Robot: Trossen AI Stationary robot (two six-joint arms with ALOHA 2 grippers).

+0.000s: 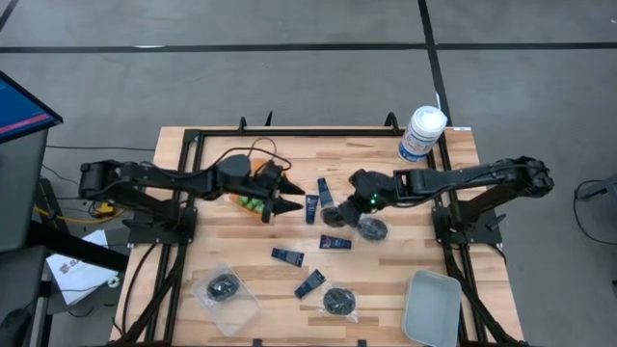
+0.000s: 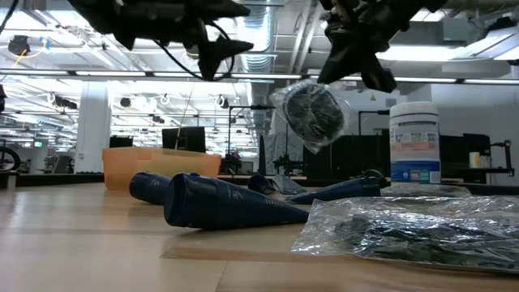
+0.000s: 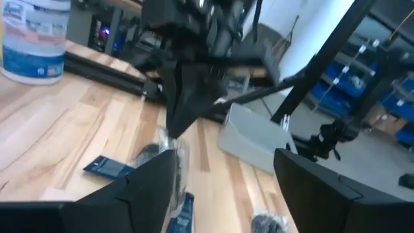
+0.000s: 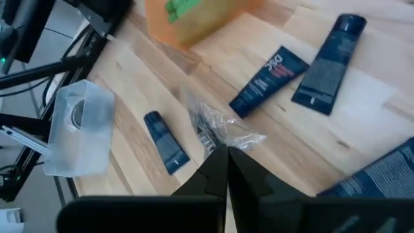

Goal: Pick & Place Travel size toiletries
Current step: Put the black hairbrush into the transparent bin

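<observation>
Item in transit: your right gripper (image 2: 345, 61) has its fingers pinched tight on a clear packet (image 2: 310, 112) holding a black round piece, lifted clear above the table (image 1: 386, 280). Left gripper (image 1: 280, 193) waits spread, empty. Next, likely: carry the packet to the left gripper.

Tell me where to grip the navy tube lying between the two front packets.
Take the navy tube across its mid-body from straight above, fingers turned across its length. It lies flat and slanted, so only its narrow width offers a grip. The front packet lies close beside it; keep clear.
</observation>
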